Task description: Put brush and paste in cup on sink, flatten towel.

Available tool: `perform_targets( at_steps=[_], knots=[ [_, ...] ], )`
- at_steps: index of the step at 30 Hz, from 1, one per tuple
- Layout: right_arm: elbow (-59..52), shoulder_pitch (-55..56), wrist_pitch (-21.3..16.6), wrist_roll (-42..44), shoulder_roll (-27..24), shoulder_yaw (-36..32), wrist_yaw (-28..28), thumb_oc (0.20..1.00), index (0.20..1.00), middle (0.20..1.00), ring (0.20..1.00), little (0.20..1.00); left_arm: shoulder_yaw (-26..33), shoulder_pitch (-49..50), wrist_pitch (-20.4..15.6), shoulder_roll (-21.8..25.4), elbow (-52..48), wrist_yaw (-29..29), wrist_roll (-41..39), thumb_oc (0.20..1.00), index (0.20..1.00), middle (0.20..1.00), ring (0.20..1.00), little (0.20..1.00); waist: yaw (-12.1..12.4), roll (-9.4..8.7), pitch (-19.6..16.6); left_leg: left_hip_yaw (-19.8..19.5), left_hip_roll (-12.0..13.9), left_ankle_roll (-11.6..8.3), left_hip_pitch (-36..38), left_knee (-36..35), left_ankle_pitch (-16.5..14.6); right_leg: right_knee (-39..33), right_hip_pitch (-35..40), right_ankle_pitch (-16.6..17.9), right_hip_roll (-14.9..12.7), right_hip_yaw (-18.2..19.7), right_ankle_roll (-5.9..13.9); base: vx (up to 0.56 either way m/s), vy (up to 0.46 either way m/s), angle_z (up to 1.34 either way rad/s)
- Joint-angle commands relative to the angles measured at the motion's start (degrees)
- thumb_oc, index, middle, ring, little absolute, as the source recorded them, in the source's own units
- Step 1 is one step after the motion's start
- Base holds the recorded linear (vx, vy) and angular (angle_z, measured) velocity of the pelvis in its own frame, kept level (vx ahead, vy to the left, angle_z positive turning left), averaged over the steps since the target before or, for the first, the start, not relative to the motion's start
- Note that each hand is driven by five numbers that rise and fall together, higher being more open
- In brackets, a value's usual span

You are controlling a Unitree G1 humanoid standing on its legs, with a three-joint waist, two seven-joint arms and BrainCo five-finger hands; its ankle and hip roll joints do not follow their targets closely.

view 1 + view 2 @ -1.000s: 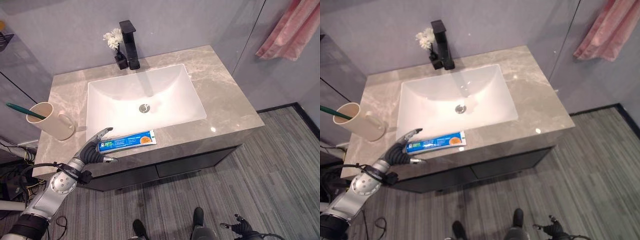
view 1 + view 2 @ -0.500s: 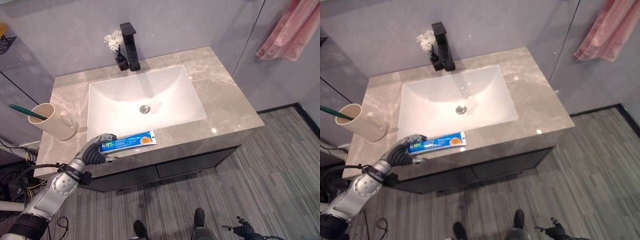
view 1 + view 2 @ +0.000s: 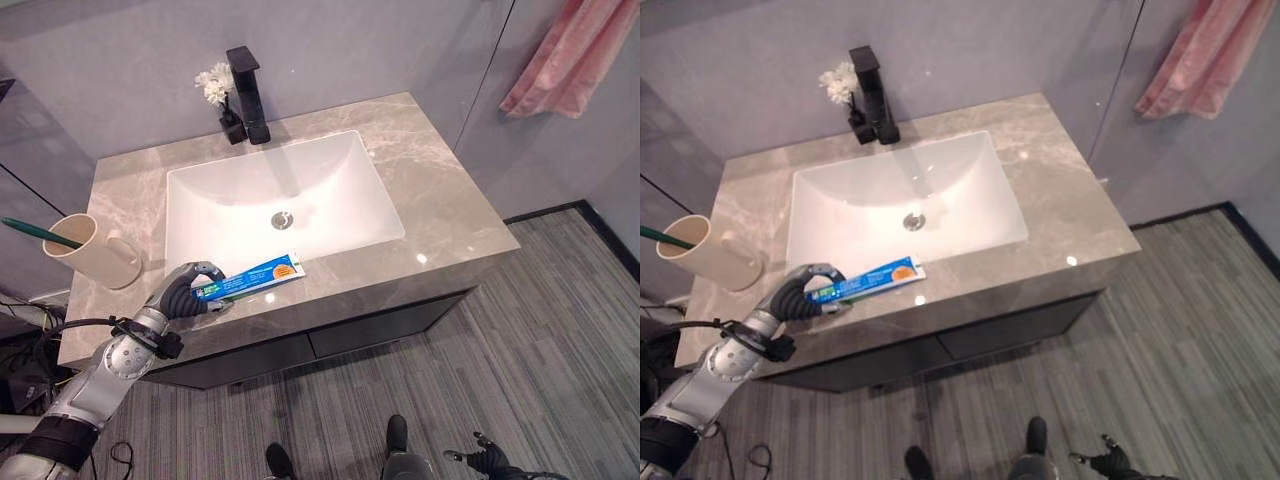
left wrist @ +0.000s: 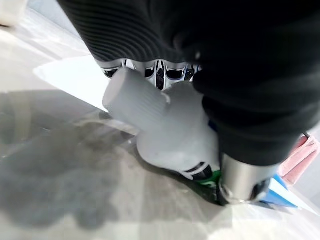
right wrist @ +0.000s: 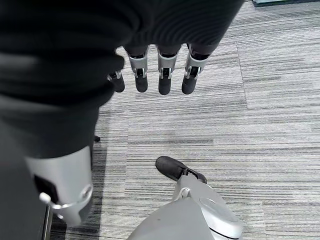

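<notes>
A blue toothpaste tube [image 3: 258, 276] lies at an angle on the front strip of the marble counter [image 3: 440, 200], just before the white basin [image 3: 280, 195]. My left hand [image 3: 184, 294] is closing on its cap end; the left wrist view has the white cap [image 4: 134, 97] sticking out between my curled fingers and thumb [image 4: 241, 184]. A cream cup [image 3: 86, 250] stands at the counter's left end, a green toothbrush [image 3: 36, 232] leaning out of it. A pink towel [image 3: 562, 55] hangs bunched on the wall at the upper right. My right hand [image 5: 165, 79] hangs low over the floor, open.
A black faucet [image 3: 246, 84] and a small vase of white flowers [image 3: 214, 86] stand behind the basin. Dark cabinet drawers [image 3: 330, 338] sit under the counter. Grey striped flooring [image 3: 540, 350] spreads to the right.
My left hand went from open beside the tube to curled round its cap end. The tube now lies tilted, its far end swung toward the basin. The camera shifted slightly.
</notes>
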Motion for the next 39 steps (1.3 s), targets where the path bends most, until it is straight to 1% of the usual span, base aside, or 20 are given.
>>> perform_targets(
  at_steps=[1,3,4,9,14,16,17,18,20,23,27,28,29,31,32,36,39],
  knots=[
    [-0.57,-2.0,-1.28,0.93,-2.66,-2.55,-1.65,1.0,1.0,1.0,1.0,1.0,-4.11,1.16,-2.74,1.39,-1.31,-1.68,4.56,0.407,0.407,0.407,0.407,0.407,0.49,2.2,3.39,-5.03,1.79,-1.36,2.7,0.54,-1.18,0.54,3.08,-1.58,0.44,0.37,3.7,0.0,0.0,0.0],
    [-0.77,-1.94,-1.35,0.87,-2.72,-2.61,-1.78,1.0,1.0,1.0,1.0,1.0,-4.5,1.28,-3.1,1.97,-1.61,-1.57,5.76,0.225,0.225,0.225,0.225,0.225,0.45,2.21,3.38,-5.03,1.79,-1.37,2.71,0.54,-1.19,0.54,3.08,-1.63,0.48,0.38,3.71,0.0,0.0,0.0],
    [-0.52,-1.92,-1.44,0.85,-2.79,-2.7,-1.98,1.0,1.0,1.0,1.0,1.0,-5.55,1.14,-3.62,2.85,-2.0,-1.52,7.7,0.2,0.2,0.2,0.2,0.2,0.45,2.27,3.37,-5.0,1.82,-1.4,2.79,0.54,-1.25,0.53,3.15,-1.71,0.5,0.43,3.73,0.0,0.0,0.0],
    [0.64,-1.65,-1.58,0.88,-2.81,-3.05,-2.42,1.0,1.0,1.0,1.0,1.0,-7.51,0.8,-4.58,4.17,-1.88,-0.51,11.75,0.2,0.2,0.2,0.2,0.2,0.38,2.2,2.98,-4.79,1.91,-1.47,3.4,0.54,-1.53,0.52,3.66,-1.99,0.69,0.47,3.7,0.0,0.0,0.0],
    [2.45,-1.38,-1.54,1.0,-2.73,-3.61,-2.86,1.0,1.0,1.0,1.0,1.0,-7.78,1.07,-4.6,4.56,-2.02,0.75,13.57,0.2,0.2,0.2,0.2,0.2,0.54,1.99,2.21,-4.79,2.03,-1.49,4.26,0.54,-1.86,0.42,4.63,-2.36,0.91,0.36,3.68,0.02,-0.007,-0.02],
    [3.65,-1.04,-1.48,1.75,-2.3,-4.18,-3.15,1.0,1.0,1.0,1.0,1.0,-7.28,0.95,-4.44,4.36,-1.4,3.09,15.56,0.2,0.2,0.2,0.2,0.2,0.67,1.67,1.35,-4.86,2.17,-1.53,4.94,0.54,-2.05,0.42,5.43,-2.64,1.06,0.05,3.65,0.02,-0.01,-0.06],
    [3.67,-1.03,-1.49,1.75,-2.3,-4.19,-3.15,1.0,1.0,1.0,1.0,1.0,-7.33,0.92,-4.46,4.33,-1.34,3.17,15.63,0.2,0.2,0.2,0.2,0.2,0.67,1.67,1.36,-4.87,2.17,-1.53,4.97,0.54,-2.05,0.42,5.46,-2.64,1.05,0.03,3.65,0.02,-0.011,-0.04],
    [4.08,-1.02,-1.6,2.86,-2.06,-4.87,-3.35,1.0,1.0,1.0,1.0,1.0,-7.27,0.38,-4.19,4.15,-0.76,5.06,17.26,0.2,0.2,0.2,0.2,0.2,0.75,1.34,0.68,-4.89,2.22,-1.56,5.41,0.54,-2.18,0.34,6.01,-2.77,1.21,-0.01,3.63,0.0,0.0,0.0],
    [3.99,-0.91,-1.73,3.59,-1.86,-5.24,-3.5,1.0,1.0,1.0,1.0,1.0,-7.02,0.36,-3.95,4.29,-0.88,5.89,18.0,0.2,0.2,0.2,0.2,0.2,0.83,1.14,0.39,-4.86,2.25,-1.57,5.61,0.54,-2.23,0.32,6.23,-2.8,1.27,-0.01,3.64,0.0,0.0,0.0],
    [4.81,-1.2,-2.11,6.93,-1.28,-6.57,-3.9,1.0,1.0,1.0,1.0,1.0,-7.63,-0.88,-3.41,4.22,0.82,9.06,21.27,0.2,0.2,0.2,0.2,0.2,0.83,0.28,-0.96,-4.89,2.52,-1.65,6.13,0.54,-2.28,0.23,6.69,-2.79,1.47,0.04,3.66,0.0,0.0,0.0],
    [5.05,-1.66,-2.43,9.67,-0.88,-7.66,-4.18,1.0,1.0,1.0,1.0,1.0,-7.76,-1.83,-2.81,4.39,0.9,10.77,23.11,0.2,0.2,0.2,0.2,0.2,1.01,-0.54,-2.09,-4.97,2.67,-1.73,6.31,0.54,-2.33,0.15,6.91,-2.61,1.63,0.06,3.69,-0.01,0.001,0.0],
    [5.37,-1.89,-2.65,11.64,-0.61,-8.61,-4.43,1.0,1.0,1.0,1.0,1.0,-7.56,-2.24,-2.54,4.59,0.58,11.89,24.22,0.2,0.2,0.2,0.2,0.2,1.14,-1.03,-2.71,-5.05,2.76,-1.76,6.33,0.54,-2.29,0.14,7.0,-2.49,1.74,0.11,3.68,0.0,0.0,0.0],
    [5.39,-1.89,-2.66,11.66,-0.6,-8.62,-4.42,1.0,1.0,1.0,1.0,1.0,-7.59,-2.26,-2.53,4.6,0.58,11.91,24.24,0.2,0.2,0.2,0.2,0.2,1.15,-1.04,-2.7,-5.05,2.75,-1.76,6.33,0.54,-2.29,0.15,7.0,-2.5,1.73,0.11,3.68,0.0,0.0,0.0],
    [6.05,-2.08,-2.86,14.78,-0.19,-10.13,-4.67,1.0,1.0,1.0,1.0,1.0,-7.06,-2.57,-1.92,4.49,0.06,13.35,25.62,0.2,0.2,0.2,0.2,0.2,1.23,-1.76,-3.57,-5.35,2.98,-1.85,6.35,0.54,-2.34,0.13,7.23,-2.44,1.87,-0.01,3.63,0.0,0.0,0.0],
    [6.06,-2.09,-2.87,14.79,-0.19,-10.13,-4.66,1.0,1.0,1.0,1.0,1.0,-7.05,-2.55,-1.9,4.49,0.04,13.36,25.63,0.2,0.2,0.2,0.2,0.2,1.22,-1.76,-3.57,-5.35,2.98,-1.85,6.35,0.54,-2.34,0.13,7.23,-2.45,1.87,-0.02,3.63,0.0,0.0,0.0],
    [6.66,-2.27,-3.31,18.65,0.52,-11.39,-4.68,1.0,1.0,1.0,1.0,1.0,-5.98,-3.64,-0.96,4.29,0.72,16.28,27.8,0.2,0.2,0.2,0.2,0.2,1.17,-3.08,-5.17,-5.68,3.19,-2.04,6.18,0.54,-2.17,-0.01,7.52,-2.43,2.01,-0.21,3.58,0.0,0.0,0.0],
    [6.65,-2.33,-3.47,19.92,0.73,-11.7,-4.65,1.0,1.0,1.0,1.0,1.0,-5.8,-4.77,-0.61,3.94,1.01,17.31,27.94,0.2,0.2,0.2,0.2,0.2,1.23,-3.55,-5.58,-5.74,3.3,-2.15,6.07,0.54,-2.1,0.01,7.58,-2.41,2.01,-0.4,3.63,0.0,0.0,0.0]
  ],
)
